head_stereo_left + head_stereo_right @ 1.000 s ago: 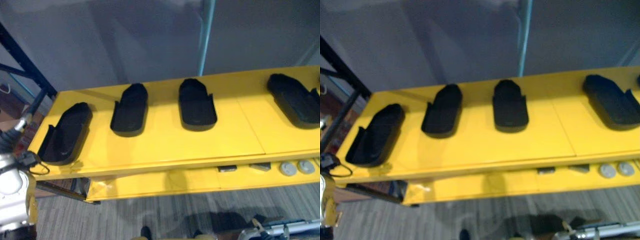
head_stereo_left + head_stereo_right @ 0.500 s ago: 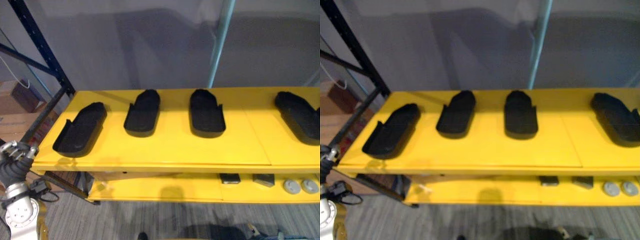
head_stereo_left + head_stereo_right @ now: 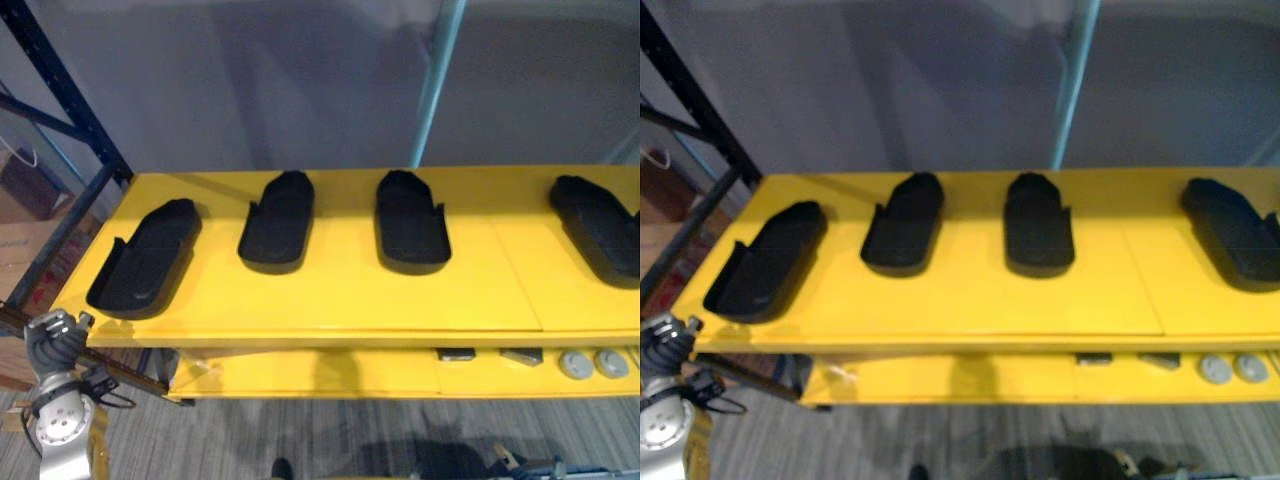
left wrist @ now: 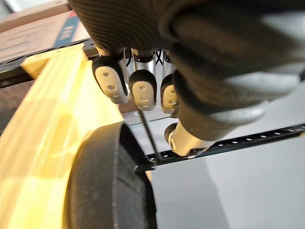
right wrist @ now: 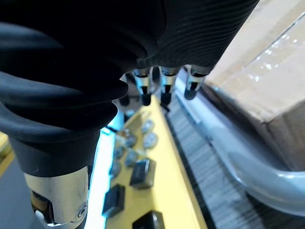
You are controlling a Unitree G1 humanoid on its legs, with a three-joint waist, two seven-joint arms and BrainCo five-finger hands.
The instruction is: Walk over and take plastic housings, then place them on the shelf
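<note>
Several black plastic housings lie in a row on the yellow shelf top (image 3: 330,300): one at the far left (image 3: 145,260), a second (image 3: 278,222), a third (image 3: 410,222) and one at the right edge (image 3: 600,228). My left hand (image 3: 52,340) is level with the shelf top at its left front corner, its fingers (image 4: 143,90) curled in and holding nothing. The rounded wall of the far-left housing (image 4: 109,186) lies just past them. My right hand (image 5: 164,86) hangs low beside the lower shelf with straight fingers and holds nothing.
A lower yellow shelf (image 3: 330,375) carries small grey discs (image 3: 590,362) and dark blocks (image 3: 455,353). A dark rack upright (image 3: 60,95) stands at the left and a teal pole (image 3: 435,80) behind. A cardboard box (image 5: 267,62) and a grey metal tube (image 5: 257,176) are near my right hand.
The whole view has shifted, so the camera moved. My left hand's fingers have curled in and the hand now sits lower, level with the shelf top at its left front corner.
</note>
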